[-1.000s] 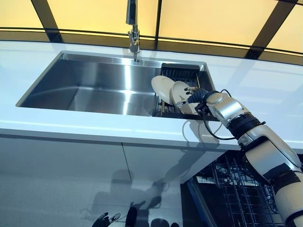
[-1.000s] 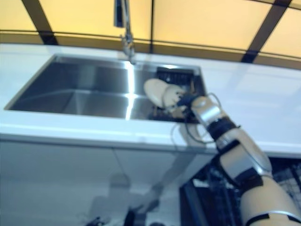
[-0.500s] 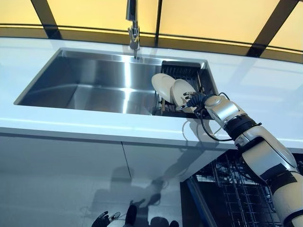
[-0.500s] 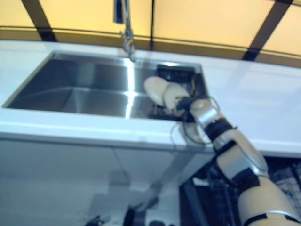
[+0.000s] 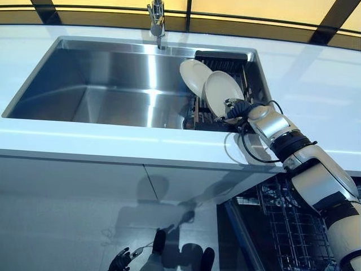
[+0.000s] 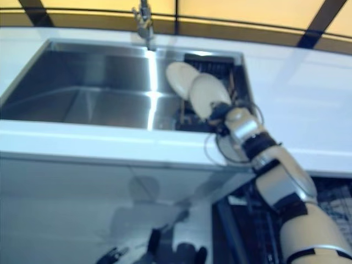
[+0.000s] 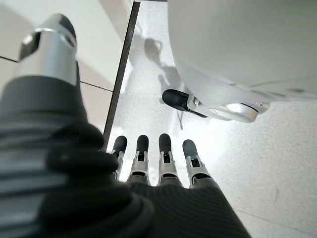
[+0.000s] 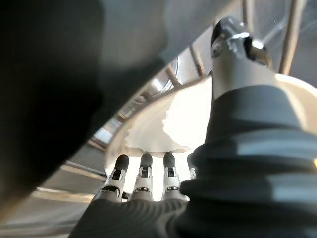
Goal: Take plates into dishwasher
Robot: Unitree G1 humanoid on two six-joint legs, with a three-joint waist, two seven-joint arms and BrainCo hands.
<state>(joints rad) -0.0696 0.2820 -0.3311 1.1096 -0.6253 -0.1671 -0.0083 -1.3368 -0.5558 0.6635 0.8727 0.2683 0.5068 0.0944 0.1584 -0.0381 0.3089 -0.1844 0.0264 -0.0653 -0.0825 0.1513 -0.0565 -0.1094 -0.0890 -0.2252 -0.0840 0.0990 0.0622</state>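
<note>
Two cream plates stand on edge in a dark dish rack at the right end of the steel sink. The far plate leans behind the near plate. My right hand reaches over the counter's edge to the near plate's lower right rim. In the right wrist view its fingers are straight with their tips over the plate's face, and the thumb stands out past the plate's rim. My left hand hangs low over the floor, fingers relaxed and holding nothing.
A faucet stands behind the sink. A white countertop runs along the front and to the right. Below the counter at the lower right, the dishwasher's wire rack shows. White cabinet fronts fill the lower left.
The camera has tipped downward, so the whole scene sits higher. My right hand has moved closer in on the near plate, which now shows more of its face.
</note>
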